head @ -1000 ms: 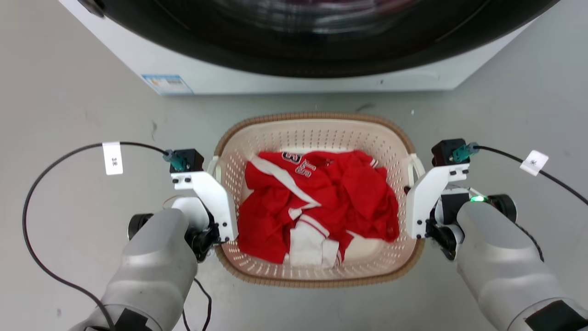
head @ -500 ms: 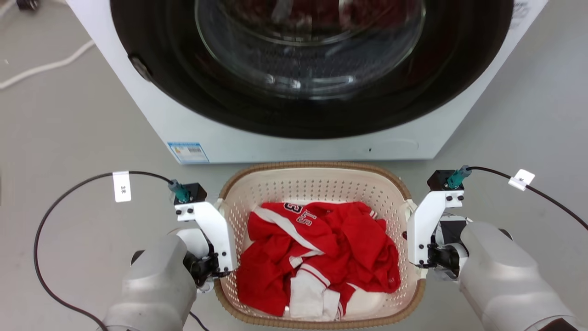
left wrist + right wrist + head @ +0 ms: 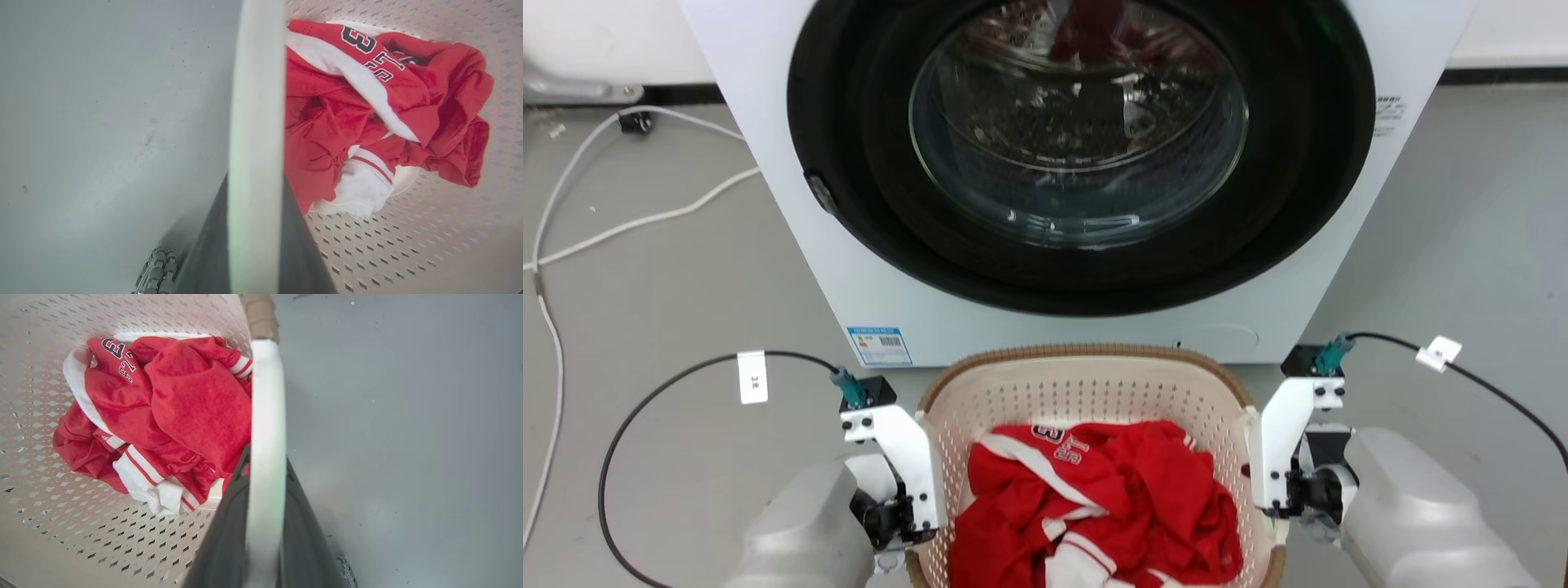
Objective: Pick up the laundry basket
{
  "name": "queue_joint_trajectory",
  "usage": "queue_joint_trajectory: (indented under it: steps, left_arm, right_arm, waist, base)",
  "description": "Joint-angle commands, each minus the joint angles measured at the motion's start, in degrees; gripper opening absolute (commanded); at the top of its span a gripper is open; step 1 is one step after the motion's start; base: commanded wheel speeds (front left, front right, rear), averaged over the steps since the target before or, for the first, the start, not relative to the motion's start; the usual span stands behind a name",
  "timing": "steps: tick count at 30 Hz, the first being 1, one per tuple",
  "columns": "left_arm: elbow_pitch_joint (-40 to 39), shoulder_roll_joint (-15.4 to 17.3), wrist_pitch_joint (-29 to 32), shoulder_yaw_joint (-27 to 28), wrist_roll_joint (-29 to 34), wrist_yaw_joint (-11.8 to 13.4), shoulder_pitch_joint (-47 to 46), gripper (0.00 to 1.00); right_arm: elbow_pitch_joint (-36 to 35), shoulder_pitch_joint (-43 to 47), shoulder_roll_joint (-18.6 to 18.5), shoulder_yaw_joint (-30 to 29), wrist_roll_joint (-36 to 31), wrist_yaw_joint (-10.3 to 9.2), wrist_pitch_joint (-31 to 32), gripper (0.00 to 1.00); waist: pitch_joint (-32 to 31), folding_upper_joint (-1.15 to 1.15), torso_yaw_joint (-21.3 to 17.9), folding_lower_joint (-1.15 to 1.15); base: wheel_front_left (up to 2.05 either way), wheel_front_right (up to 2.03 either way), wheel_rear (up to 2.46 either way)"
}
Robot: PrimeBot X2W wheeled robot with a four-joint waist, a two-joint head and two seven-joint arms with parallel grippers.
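Cream-white plastic with a brown rim: the laundry basket [image 3: 1086, 353] is right in front of the washing machine [image 3: 768, 163], between both arms, with red clothes [image 3: 1094, 498] heaped inside. On the left, the left gripper [image 3: 255, 183] is clamped on the white side handle [image 3: 255, 102], one dark finger [image 3: 298, 245] on either side of it. On the right, the right gripper [image 3: 265, 457] grasps the opposite handle [image 3: 265, 396] likewise, with grey floor [image 3: 408, 416] beyond.

The laundry basket [image 3: 1086, 390] has risen off the floor [image 3: 686, 310].
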Motion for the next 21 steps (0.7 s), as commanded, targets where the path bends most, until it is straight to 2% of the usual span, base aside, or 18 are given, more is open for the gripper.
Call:
queue_joint_trajectory:
  steps: [1,7,21]
  left_arm:
    - [-0.4,-0.9,0.5,-0.2,-0.5,-0.4,0.9,0.0]
    - [-0.7,-0.8,1.4,-0.9,-1.3,-0.4,2.7,0.0]
    - [-1.7,-0.7,2.2,-2.2,-3.2,-0.5,4.1,0.0]
  right_arm:
    - [-0.4,1.0,1.0,0.3,0.9,0.8,0.2,0.0]
    - [0.2,2.8,1.2,1.1,2.1,0.8,1.5,0.0]
    - [0.6,3.8,1.1,2.5,3.9,0.8,2.2,0.0]
  waist:
    - [-1.5,0.0,0.2,0.01]
    - [-3.6,0.0,0.5,0.01]
    - [-3.9,0.0,0.5,0.01]
  base:
    - [0.0,0.0,0.0]
    - [0.0,0.0,0.0]
    - [0.0,0.0,0.0]
